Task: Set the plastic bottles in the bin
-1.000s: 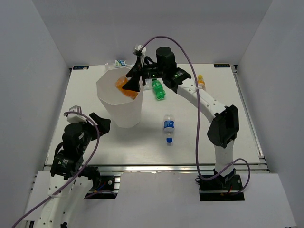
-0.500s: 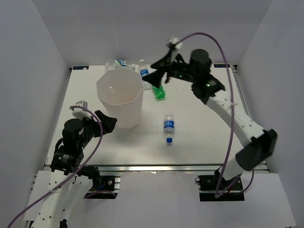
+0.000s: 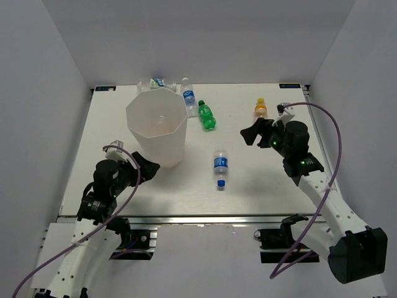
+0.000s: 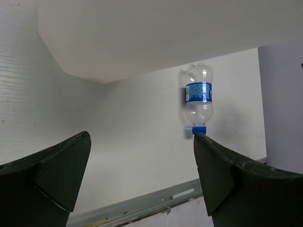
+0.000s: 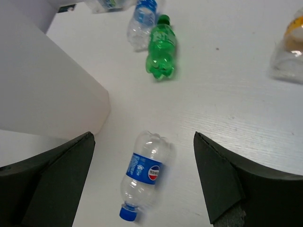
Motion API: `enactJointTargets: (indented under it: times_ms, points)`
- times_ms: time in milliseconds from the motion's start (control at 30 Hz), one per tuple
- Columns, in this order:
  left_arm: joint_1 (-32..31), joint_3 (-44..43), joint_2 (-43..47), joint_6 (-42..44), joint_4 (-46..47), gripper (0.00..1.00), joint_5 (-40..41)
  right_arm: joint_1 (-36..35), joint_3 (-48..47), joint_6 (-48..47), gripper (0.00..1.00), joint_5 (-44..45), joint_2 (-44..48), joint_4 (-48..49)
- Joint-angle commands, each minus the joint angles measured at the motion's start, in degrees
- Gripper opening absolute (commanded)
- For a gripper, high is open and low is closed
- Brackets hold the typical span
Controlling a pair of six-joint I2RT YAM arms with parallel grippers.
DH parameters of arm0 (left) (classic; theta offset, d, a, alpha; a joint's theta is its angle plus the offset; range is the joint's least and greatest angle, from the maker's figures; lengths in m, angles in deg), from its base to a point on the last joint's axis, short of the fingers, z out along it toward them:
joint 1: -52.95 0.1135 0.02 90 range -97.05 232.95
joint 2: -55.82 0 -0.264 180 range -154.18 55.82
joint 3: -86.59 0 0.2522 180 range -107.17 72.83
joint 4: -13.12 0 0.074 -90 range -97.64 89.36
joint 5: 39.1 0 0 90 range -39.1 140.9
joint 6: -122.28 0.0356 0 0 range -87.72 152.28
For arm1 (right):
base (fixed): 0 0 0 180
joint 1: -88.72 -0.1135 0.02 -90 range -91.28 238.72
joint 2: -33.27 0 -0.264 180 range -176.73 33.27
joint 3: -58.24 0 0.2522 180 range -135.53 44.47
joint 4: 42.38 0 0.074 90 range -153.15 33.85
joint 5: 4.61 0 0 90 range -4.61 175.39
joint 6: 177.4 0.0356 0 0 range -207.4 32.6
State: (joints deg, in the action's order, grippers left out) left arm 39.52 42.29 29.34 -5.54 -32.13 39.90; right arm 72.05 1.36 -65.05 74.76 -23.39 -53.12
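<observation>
tall white translucent faceted bin (image 3: 162, 149) standing left of centre, left gripper (image 3: 147, 166) spread wide and empty by its base, right gripper (image 3: 251, 131) likewise agape holding nothing, clear blue-labelled bottle (image 3: 219, 162) lying between them, green bottle (image 3: 207, 117) beyond it near the bin, orange yellow-capped bottle (image 3: 261, 109) just past the right gripper

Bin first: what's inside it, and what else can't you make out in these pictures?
- Bin contents: in the top view the inside shows only blank white, so I cannot tell what lies in it.
- Clear bottle behind the bin: the rim hides at most an edge of it in the top view; the top edge cuts it off in the right wrist view.
- Orange bottle: blurred and cut by the right edge of the right wrist view.
</observation>
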Motion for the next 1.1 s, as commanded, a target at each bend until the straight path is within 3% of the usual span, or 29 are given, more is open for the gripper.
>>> enactJointTargets:
  times_ms: [0, 100, 133, 267, 367, 567, 667, 767, 800, 867, 1000, 1067]
  points:
    - [-0.4, -0.5, -1.5, -1.9, 3.7, 0.98, 3.0, -2.1, 0.7, -1.1, 0.89, 6.3, -1.2, -3.4]
    - [-0.4, -1.2, -4.4, -5.7, 1.4, 0.98, 12.3, -10.8, -1.2, -3.3, 0.89, 15.0, -6.1, -7.7]
    - [-0.3, -1.5, -5.6, -6.9, -0.2, 0.98, 19.5, -14.7, -1.5, -2.8, 0.89, 16.2, -8.8, -7.3]
    - [-0.3, -6.3, -12.4, -16.7, -10.9, 0.98, 37.1, -18.8, -2.6, 1.9, 0.89, 20.4, -15.8, -5.6]
    - [-0.3, -8.3, -15.7, -20.2, -15.8, 0.98, 42.0, -20.9, -4.2, 3.2, 0.89, 24.1, -22.0, -5.8]
    - [-0.4, -6.5, -13.0, -21.8, -10.2, 0.98, 42.7, -24.1, -6.3, 4.7, 0.89, 21.0, -32.6, -3.6]
    - [-0.4, -6.6, -11.8, -21.2, -9.3, 0.98, 44.0, -24.6, -6.8, 5.2, 0.8, 20.0, -36.1, -2.1]
    - [-0.3, -7.2, -10.6, -20.1, -9.6, 0.98, 45.7, -24.6, -9.1, 1.6, 0.53, 19.0, -35.7, -2.8]
    - [-0.4, -7.2, -9.9, -19.9, -9.7, 0.98, 46.2, -24.6, -10.1, 0.5, 0.34, 18.5, -33.7, -2.8]
    - [-0.3, -7.4, -9.5, -19.7, -10.2, 0.98, 47.0, -24.6, -13.3, -2.6, 0.19, 19.4, -30.7, -2.7]
    - [-0.3, -8.3, -8.0, -18.6, -10.6, 0.98, 47.5, -24.6, -21.5, -10.5, 0.17, 23.2, -21.4, -1.8]
    - [-0.4, -8.3, -7.3, -19.0, -10.5, 0.98, 48.7, -24.6, -26.1, -14.1, 0.17, 19.1, -18.9, 1.0]
